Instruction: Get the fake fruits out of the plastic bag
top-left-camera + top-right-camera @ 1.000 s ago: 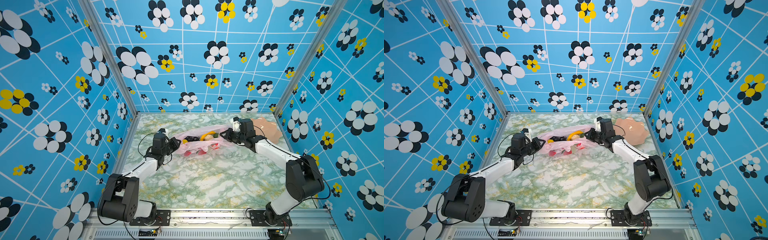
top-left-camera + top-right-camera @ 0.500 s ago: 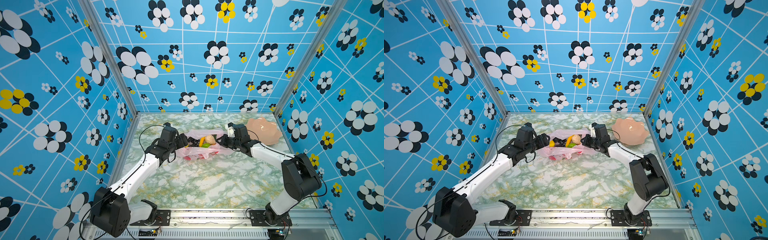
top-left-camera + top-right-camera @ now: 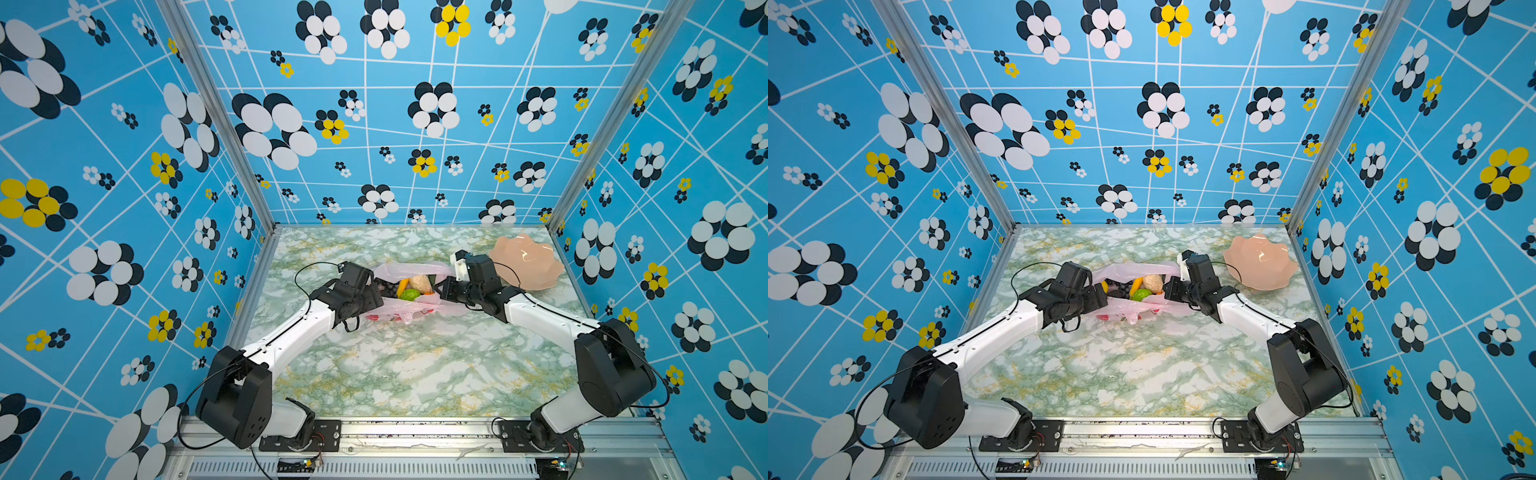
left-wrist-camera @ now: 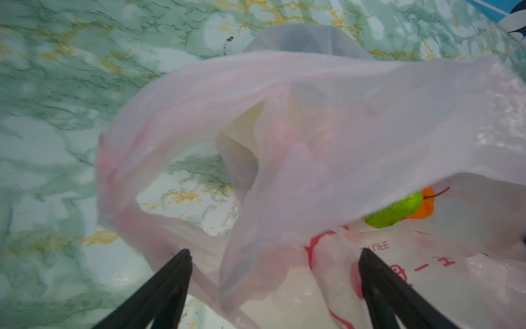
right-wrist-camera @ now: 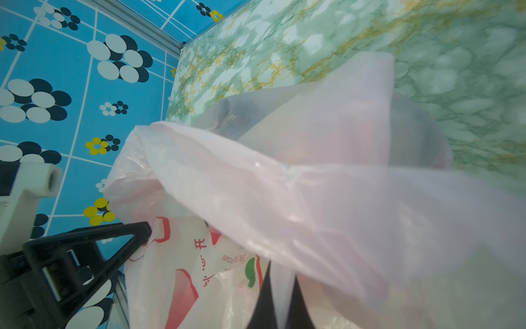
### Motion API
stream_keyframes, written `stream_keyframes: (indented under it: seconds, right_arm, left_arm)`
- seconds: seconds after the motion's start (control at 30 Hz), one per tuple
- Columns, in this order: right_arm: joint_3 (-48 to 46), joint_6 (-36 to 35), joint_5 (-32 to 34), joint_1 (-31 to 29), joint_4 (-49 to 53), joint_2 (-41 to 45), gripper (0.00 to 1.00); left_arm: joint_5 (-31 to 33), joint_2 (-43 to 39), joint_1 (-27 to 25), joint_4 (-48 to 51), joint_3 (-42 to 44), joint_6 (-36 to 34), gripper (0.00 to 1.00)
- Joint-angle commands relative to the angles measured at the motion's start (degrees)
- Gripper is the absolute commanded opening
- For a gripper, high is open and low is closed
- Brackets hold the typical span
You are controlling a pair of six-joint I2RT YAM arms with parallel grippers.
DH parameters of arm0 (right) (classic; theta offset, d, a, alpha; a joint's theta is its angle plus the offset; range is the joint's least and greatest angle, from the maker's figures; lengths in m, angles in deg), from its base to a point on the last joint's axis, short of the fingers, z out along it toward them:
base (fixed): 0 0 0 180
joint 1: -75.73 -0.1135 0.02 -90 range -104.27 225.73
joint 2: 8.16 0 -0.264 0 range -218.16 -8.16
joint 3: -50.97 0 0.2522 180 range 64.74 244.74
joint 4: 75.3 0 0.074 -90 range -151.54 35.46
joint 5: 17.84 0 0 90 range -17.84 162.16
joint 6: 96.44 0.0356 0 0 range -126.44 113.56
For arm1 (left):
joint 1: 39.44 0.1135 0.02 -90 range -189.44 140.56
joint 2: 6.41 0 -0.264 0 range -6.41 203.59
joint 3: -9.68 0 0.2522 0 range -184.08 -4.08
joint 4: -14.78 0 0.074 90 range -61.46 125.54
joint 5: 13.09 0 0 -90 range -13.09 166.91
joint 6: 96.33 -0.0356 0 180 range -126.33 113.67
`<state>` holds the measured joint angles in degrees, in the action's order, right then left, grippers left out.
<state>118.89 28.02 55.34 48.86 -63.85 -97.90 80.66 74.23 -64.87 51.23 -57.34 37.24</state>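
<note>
While R gripper [image 5: 281, 287] pinched the plastic bag [image 3: 409, 269] to prop its mouth open, L gripper [image 4: 273, 252] stood wide & empty by the fake fruits [image 3: 411, 289].

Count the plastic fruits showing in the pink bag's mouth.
7, inside the translucent pink plastic bag: yellow fruit leftmost, black grape bunch, yellow banana, beige fruit, green fruit nearer, small orange fruit, dark green fruit rightmost. Others may be hidden.
</note>
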Motion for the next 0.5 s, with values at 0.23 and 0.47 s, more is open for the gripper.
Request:
stream_keyframes:
  seconds: [0.23, 0.47]
  right_arm:
    - [-2.09, 7.02, -8.01, 5.25, -9.38, -0.37, 0.00]
    - [1.04, 13.13, -12.40, 8.97, -14.79, -4.72, 0.00]
  left_arm:
    - [-9.94, -1.76, 4.12, -14.04, 10.93, -2.55, 0.45]
    - [-13.59, -7.10, 10.57, -24.02, 21.82, -1.10, 0.13]
